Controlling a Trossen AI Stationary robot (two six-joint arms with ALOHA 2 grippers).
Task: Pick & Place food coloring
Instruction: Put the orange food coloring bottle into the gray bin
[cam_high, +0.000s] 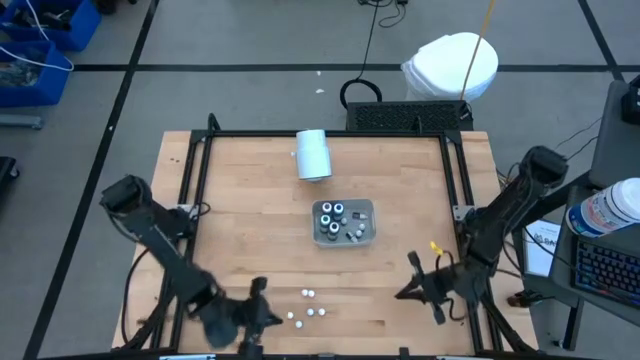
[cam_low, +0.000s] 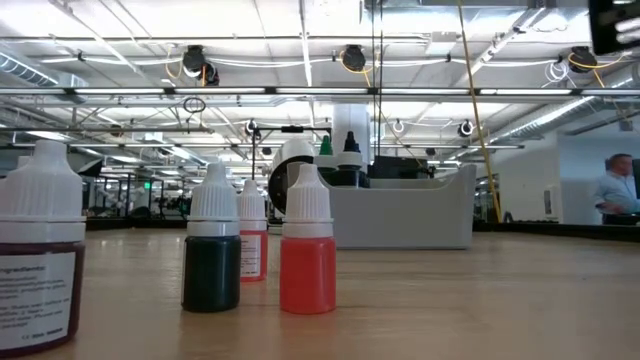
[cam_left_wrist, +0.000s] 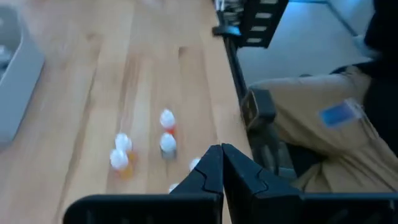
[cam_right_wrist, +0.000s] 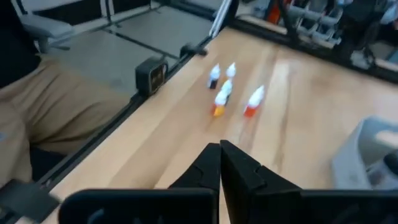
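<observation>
Between picks. Loose food coloring bottles (cam_high: 308, 305) at worktop 6 o'clock; several already in tray (cam_high: 368, 232) at centre. Left gripper (cam_high: 262, 315) at 7, right gripper (cam_high: 412, 281) at 4, both with fingers closed, empty. Next: open fingers, descend on loose bottle.

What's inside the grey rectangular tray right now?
The grey rectangular tray holds several small bottles with white or dark tops, standing close together. Their lower parts and the tray floor beneath them are hidden.
</observation>
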